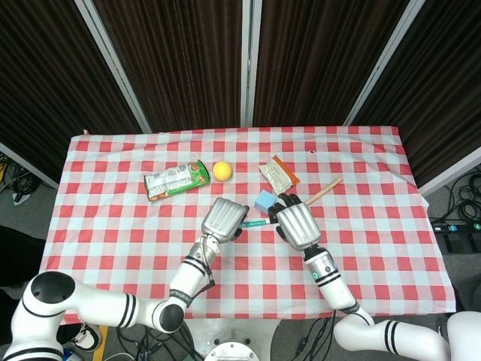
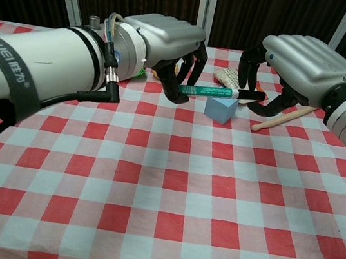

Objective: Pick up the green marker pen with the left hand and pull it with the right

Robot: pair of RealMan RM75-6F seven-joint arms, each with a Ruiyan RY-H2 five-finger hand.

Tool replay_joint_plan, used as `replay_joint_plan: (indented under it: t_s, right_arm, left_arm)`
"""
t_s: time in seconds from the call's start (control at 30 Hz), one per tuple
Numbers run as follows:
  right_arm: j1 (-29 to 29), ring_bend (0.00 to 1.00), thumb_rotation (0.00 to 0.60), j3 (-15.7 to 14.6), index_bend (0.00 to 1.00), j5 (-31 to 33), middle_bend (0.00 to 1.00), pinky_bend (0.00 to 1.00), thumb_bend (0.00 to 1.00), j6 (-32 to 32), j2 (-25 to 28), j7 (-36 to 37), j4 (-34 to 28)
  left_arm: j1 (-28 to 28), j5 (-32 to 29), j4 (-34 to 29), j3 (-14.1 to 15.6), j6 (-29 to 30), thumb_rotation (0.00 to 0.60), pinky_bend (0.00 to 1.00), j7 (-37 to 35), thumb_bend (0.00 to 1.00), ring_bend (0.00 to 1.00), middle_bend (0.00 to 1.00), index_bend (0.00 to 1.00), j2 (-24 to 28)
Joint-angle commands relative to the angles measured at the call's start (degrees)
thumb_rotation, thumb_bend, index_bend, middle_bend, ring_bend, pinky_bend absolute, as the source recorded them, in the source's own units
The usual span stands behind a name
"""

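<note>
Green marker pen (image 2: pixel 208 92) pinched by left hand (image 2: pixel 170 41), right hand (image 2: pixel 301 57) fingers (image 2: pixel 245 72) on its cap.

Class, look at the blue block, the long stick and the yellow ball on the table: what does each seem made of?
Blue block: probably foam or plastic, matte, flat even faces. Long stick: likely wood, pale tan, unpainted, dull. Yellow ball: uniform yellow, smooth; plastic, rubber or foam, cannot tell which.
</note>
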Motion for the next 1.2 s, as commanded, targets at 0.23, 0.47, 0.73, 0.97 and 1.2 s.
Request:
replay_joint_plan:
  t_s: [0.23, 0.47, 0.73, 0.97, 1.2]
  right_arm:
    - [0.5, 0.24, 0.600, -0.3, 0.53, 0.2, 0.51, 0.29, 0.17, 0.4, -0.7, 1.0, 1.4]
    - [0.8, 0.25, 0.600, -0.5, 0.53, -0.2, 0.53, 0.29, 0.18, 1.1, -1.2, 2.2, 2.3]
    - [0.9, 0.28, 0.600, -0.6, 0.59, -0.4, 0.57, 0.29, 0.22, 2.1, -1.9, 2.7, 2.9]
    - [0.8, 0.32, 0.600, -0.8, 0.67, -0.4, 0.64, 0.29, 0.26, 2.9, -2.7, 2.6, 3.9]
    - [0.2, 0.36, 0.600, -1.1, 0.73, -0.4, 0.68, 0.29, 0.29, 3.8, -2.5, 3.8, 4.9]
  left_arm:
    - [0.0, 0.4, -0.6, 0.5, 0.1, 0.600, 0.83, -1.2, 0.34, 0.86, 0.61, 0.58, 0.3]
    - [-0.1, 0.1, -1.2, 0.8, 0.5, 0.600, 0.83, -1.4, 0.34, 0.86, 0.60, 0.58, 0.6]
    - [-0.3, -0.2, -1.1, 1.0, 0.6, 0.600, 0.83, -1.8, 0.34, 0.86, 0.60, 0.58, 0.5]
    - [-0.4, -0.7, -1.0, 1.4, 0.6, 0.600, 0.83, -1.7, 0.35, 0.86, 0.60, 0.58, 0.8]
    - [0.6, -0.4, -1.5, 2.2, 1.0, 0.600, 0.83, -2.8, 0.34, 0.86, 0.60, 0.58, 1.7]
